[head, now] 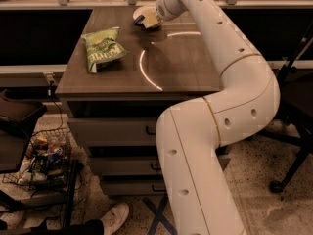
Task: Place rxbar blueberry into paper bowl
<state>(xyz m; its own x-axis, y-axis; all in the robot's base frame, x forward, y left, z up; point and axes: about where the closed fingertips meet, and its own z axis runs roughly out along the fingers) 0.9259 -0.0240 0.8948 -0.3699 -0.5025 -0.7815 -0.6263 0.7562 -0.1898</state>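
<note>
The paper bowl (142, 11) stands at the far edge of the wooden table (186, 67), off-white and round. My gripper (151, 19) is at the end of the white arm, right over the bowl's near right side, and covers part of it. A small dark blue piece, the rxbar blueberry (139, 20), shows at the bowl's near rim just left of the gripper. The gripper holds the bar.
A green crinkled chip bag (102, 48) lies on the table's left half. A white arc (144, 72) of light is reflected on the tabletop. Drawers (112, 131) are below, a wire basket (41, 158) of clutter at lower left, a chair base (288, 175) at right.
</note>
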